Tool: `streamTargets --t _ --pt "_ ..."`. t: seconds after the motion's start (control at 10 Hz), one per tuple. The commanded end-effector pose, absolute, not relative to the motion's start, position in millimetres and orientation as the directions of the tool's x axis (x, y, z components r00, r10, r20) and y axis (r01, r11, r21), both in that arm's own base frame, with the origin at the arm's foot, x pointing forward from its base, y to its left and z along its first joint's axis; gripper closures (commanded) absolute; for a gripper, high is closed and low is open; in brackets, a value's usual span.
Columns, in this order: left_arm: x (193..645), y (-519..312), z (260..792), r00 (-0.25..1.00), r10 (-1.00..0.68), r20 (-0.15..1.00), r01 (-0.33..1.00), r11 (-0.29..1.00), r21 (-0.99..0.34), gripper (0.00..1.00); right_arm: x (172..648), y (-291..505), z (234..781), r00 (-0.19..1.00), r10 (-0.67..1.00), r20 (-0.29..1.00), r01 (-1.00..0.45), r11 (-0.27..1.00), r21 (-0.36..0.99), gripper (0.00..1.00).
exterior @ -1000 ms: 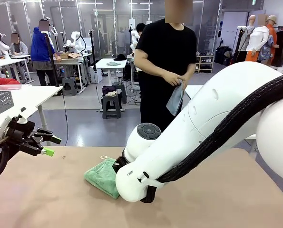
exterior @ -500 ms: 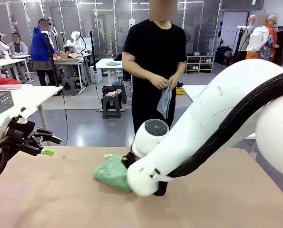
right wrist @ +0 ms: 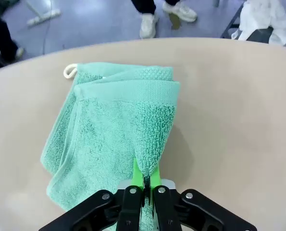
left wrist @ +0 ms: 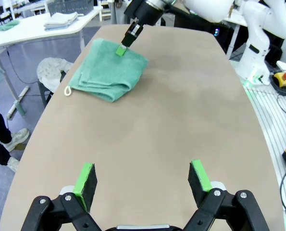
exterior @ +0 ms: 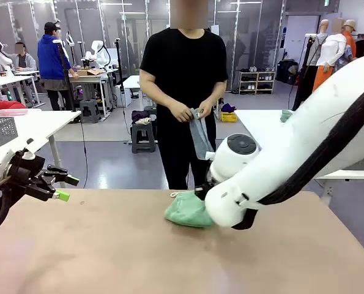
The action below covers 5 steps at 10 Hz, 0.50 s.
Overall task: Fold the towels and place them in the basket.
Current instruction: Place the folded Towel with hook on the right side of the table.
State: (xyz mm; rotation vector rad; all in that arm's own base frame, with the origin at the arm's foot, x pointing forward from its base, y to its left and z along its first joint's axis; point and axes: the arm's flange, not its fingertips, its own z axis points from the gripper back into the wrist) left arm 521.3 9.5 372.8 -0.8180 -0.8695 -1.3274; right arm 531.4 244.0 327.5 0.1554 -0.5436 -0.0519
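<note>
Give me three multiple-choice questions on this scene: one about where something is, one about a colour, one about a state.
1. Where is the folded mint green terry towel?
A. Just above the tan table top
B. On the floor
C. Over the person's shoulder

2. What colour is the small terry towel in the person's hands?
A. Orange
B. Pale grey-blue
C. Mint green

3. How is the right tool?
A. Wide open
B. Shut on the green towel's edge
C. Shut on nothing

Answers:
1 A: the front view shows it held just above the table.
2 B: the cloth hanging from the hands is grey-blue.
3 B: the right wrist view shows it clamped on the towel's hem.
</note>
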Motion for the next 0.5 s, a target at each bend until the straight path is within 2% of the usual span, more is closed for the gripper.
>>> streamTargets --t 0.0,0.4 --pt "521.0 8.8 374.4 0.046 -0.456 0.889 0.997 0.076 -0.013 0.03 561.5 202.3 330.4 0.886 0.089 0.454 -0.145 0.985 0.09 0.94" --pt "521.0 8.8 374.4 0.046 -0.456 0.889 0.997 0.076 -0.013 0.03 594.0 153.9 337.1 0.886 0.204 0.416 -0.225 0.974 0.002 0.94"
